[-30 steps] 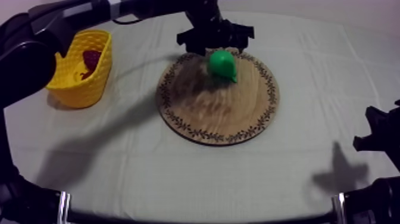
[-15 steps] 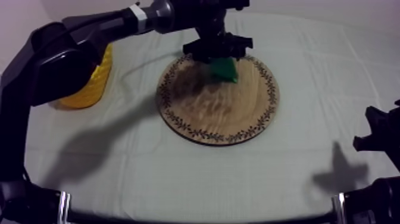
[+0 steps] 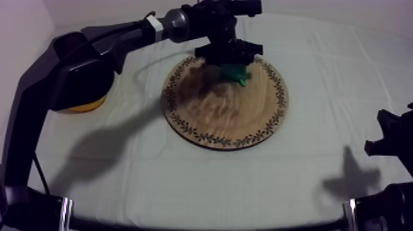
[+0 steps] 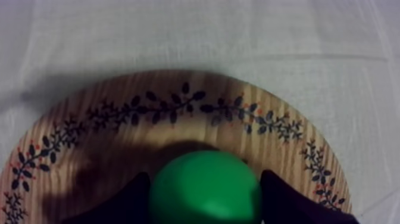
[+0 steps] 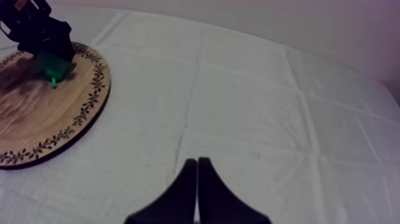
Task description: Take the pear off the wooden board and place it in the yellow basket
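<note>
Pear (image 4: 205, 187) pick-up is the step in hand, and by my judgement it stands at the grasp itself.

Largest first: the table (image 3: 153, 184) lies under its pale cloth, with my left arm reaching in from the upper left and casting a broad shadow on the cloth. The wooden board (image 3: 224, 117) sits near the middle of the table, its patterned rim plain all round. The yellow basket (image 3: 81, 105) stands at the left side, well apart from the board and mostly hidden under the bulk of the left arm, so only a low strip of its wall shows.

On the far part of the board, just inside the rim, rests the green pear. The left pincer (image 4: 205, 198) is down over it, one black finger beside each flank of the fruit; the fingers (image 4: 122, 199) look close to its sides, but I take the pincer as still open around the pear, which has not left the wood. The right pincer (image 5: 197, 162) hangs over bare cloth off to the right, its two fingers lying together as a narrow wedge, holding nothing.

The next move, I judge, calls for closing the fingers on the pear, a straight lift clear of the board, then a carry leftward over the cloth to the basket. The pear is smooth and rounded, so a loose hold could let it slip or roll.
</note>
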